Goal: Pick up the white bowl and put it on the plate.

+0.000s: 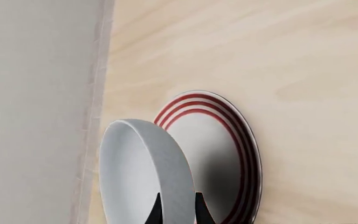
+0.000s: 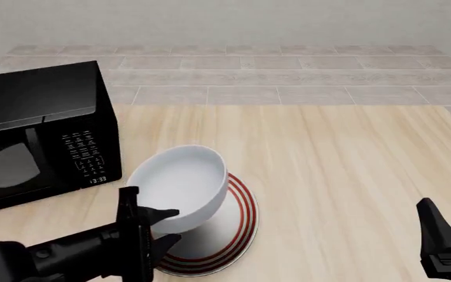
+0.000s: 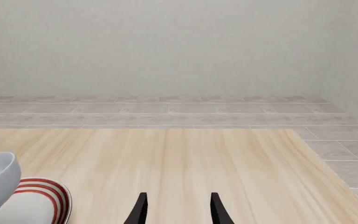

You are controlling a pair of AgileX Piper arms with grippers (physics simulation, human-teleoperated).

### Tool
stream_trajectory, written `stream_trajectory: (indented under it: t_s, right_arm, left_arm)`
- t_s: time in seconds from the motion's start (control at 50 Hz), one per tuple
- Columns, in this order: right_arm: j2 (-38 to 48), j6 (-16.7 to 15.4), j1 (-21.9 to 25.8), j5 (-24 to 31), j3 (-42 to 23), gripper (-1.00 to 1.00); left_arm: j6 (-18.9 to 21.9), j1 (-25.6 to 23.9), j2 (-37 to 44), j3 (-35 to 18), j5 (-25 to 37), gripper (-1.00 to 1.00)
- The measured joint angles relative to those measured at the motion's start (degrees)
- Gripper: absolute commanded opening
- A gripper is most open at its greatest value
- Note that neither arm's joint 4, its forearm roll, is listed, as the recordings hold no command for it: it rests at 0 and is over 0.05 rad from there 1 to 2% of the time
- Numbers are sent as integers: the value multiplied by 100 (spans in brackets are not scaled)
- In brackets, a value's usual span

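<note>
**Glossy white bowl pinched at its rim**

Glossy white, deep and smooth, the white bowl point(image 2: 182, 187) hangs tilted in the left pincer point(image 2: 165, 226), whose black fingers clamp its near wall. Under it lies the plate point(image 2: 237, 226), flat and red-ringed, on the pale wooden desk point(image 2: 343, 170). Beyond the plate's left stands a black microwave point(image 2: 41, 132). The right pincer point(image 3: 176, 207) is parted, holding nothing, well to the plate's right.

Front view: microwave point(image 2: 37, 135) cut by left frame edge; keypad legends too small to read. Plate point(image 2: 237, 226) upper-left part hidden behind white bowl point(image 2: 182, 188). Right claw point(image 2: 445, 241) clipped at lower right corner; finger gap not readable here.
</note>
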Motion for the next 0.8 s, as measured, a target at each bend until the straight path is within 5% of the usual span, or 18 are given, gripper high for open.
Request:
stream_trajectory:
  t_s: [0.8]
  right_arm:
    - [0,0,0,0,0,100]
  left_arm:
    - [-20,-132,464,-99,-140,-100]
